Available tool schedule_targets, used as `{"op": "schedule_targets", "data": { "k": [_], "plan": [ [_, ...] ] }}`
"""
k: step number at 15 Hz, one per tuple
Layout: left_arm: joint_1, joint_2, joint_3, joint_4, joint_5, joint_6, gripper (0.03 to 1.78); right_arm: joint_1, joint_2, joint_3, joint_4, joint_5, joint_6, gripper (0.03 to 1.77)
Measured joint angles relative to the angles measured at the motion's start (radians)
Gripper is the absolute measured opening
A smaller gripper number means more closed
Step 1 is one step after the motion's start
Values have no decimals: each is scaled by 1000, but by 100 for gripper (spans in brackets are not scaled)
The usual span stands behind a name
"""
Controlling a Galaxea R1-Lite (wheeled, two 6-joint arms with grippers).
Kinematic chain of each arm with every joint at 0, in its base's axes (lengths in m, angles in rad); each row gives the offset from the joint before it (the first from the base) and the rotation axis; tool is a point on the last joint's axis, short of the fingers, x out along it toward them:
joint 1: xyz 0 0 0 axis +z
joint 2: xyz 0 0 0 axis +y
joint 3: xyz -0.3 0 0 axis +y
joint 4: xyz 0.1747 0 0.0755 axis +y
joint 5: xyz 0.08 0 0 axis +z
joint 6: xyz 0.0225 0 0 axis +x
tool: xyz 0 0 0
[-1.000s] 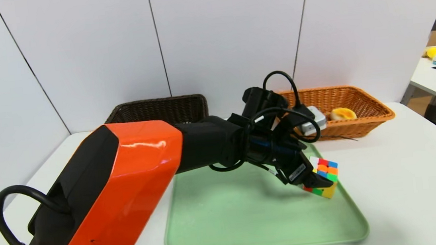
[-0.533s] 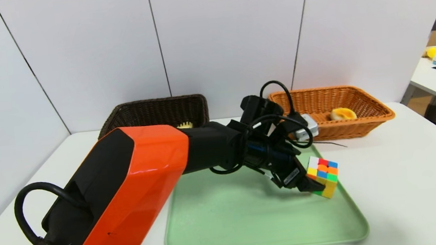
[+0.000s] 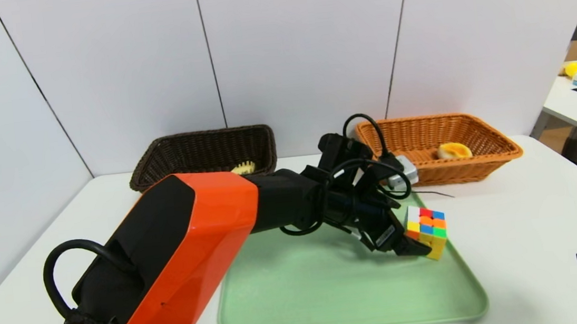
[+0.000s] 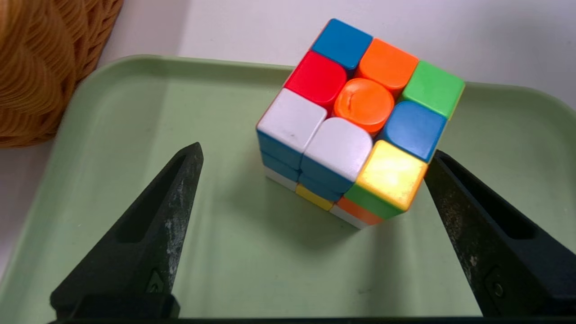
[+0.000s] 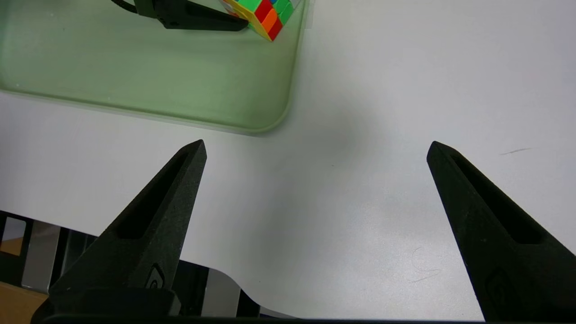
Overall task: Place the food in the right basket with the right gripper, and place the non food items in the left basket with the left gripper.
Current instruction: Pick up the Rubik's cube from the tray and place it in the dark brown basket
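Two baskets (image 3: pixel 203 151) (image 3: pixel 440 139) flank a green tray (image 3: pixel 333 295) on a white table (image 3: pixel 527 223).

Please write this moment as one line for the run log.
left gripper: jaws open around cube on tray | right gripper: open, parked | bun: in orange basket

Two baskets (image 3: pixel 202 149) (image 3: pixel 440 139), one tray (image 3: pixel 333 295), one cube (image 3: pixel 426 225), one bun (image 3: pixel 454 151), one fork (image 3: pixel 244 168).

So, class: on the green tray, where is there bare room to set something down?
The tray is bare from its near edge up to the left gripper. Its far right corner is crowded: the open gripper straddles the cube there.
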Motion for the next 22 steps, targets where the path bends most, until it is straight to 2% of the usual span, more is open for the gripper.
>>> {"op": "schedule_targets", "data": {
  "k": [3,7,12,13,15,17,19,22],
  "plan": [
    [7,10,0,-29,-16,-8,169,0,1,0,0,0,0,170],
    [9,16,0,-33,-79,-27,169,0,2,5,0,1,0,170],
    [9,19,0,-33,-81,-28,169,0,3,5,-1,3,0,170],
    [8,20,0,-33,-81,-29,160,0,3,5,-1,3,0,170],
    [8,20,0,-33,-81,-27,126,0,3,5,0,3,0,170],
    [8,21,1,-39,-81,-28,100,0,2,5,-1,3,0,170],
    [7,22,1,-48,-81,-28,92,0,2,5,-1,2,0,170],
    [7,14,2,-48,-81,-32,91,0,2,5,-1,3,0,170]
  ]
}}
